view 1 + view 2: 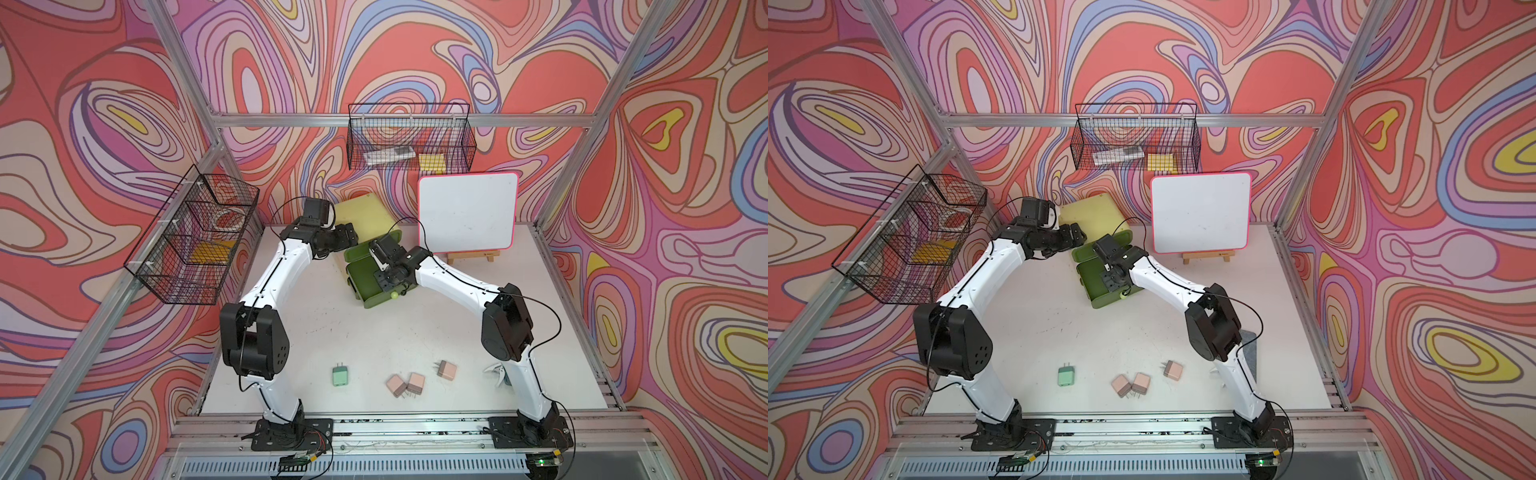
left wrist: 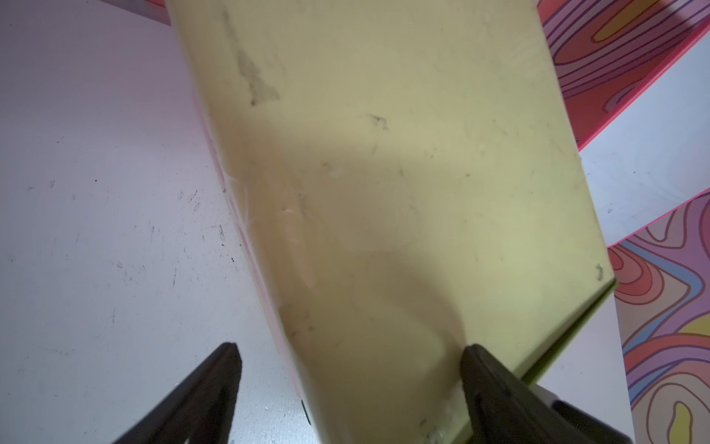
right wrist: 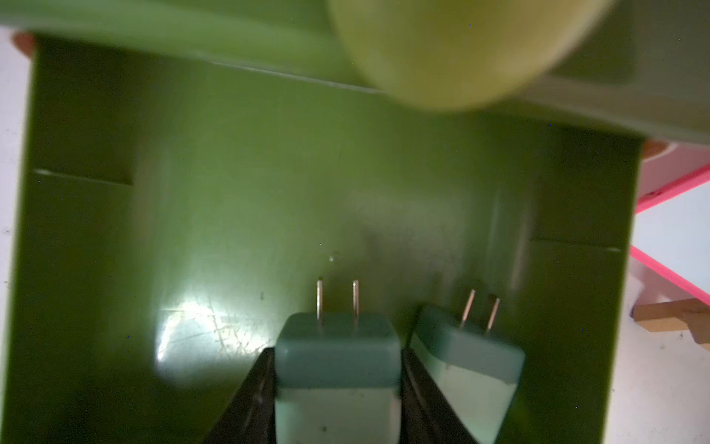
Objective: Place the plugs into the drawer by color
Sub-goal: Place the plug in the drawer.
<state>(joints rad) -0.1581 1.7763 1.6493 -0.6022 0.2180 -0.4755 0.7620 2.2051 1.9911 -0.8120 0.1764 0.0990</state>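
Near the front edge of the table lie one green plug and three pink plugs. Farther back, the right gripper pinches a plug inside the open drawer, just beside a second plug. It might bump that one when let go. Nearer the back edge, the left gripper is spread against the chest, which may slide.

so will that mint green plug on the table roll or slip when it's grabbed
The mint green plug lies on a flat face, so it probably won't roll. Its rounded edges may slip unless squeezed across flat sides. Being small, it likely skids if pushed.
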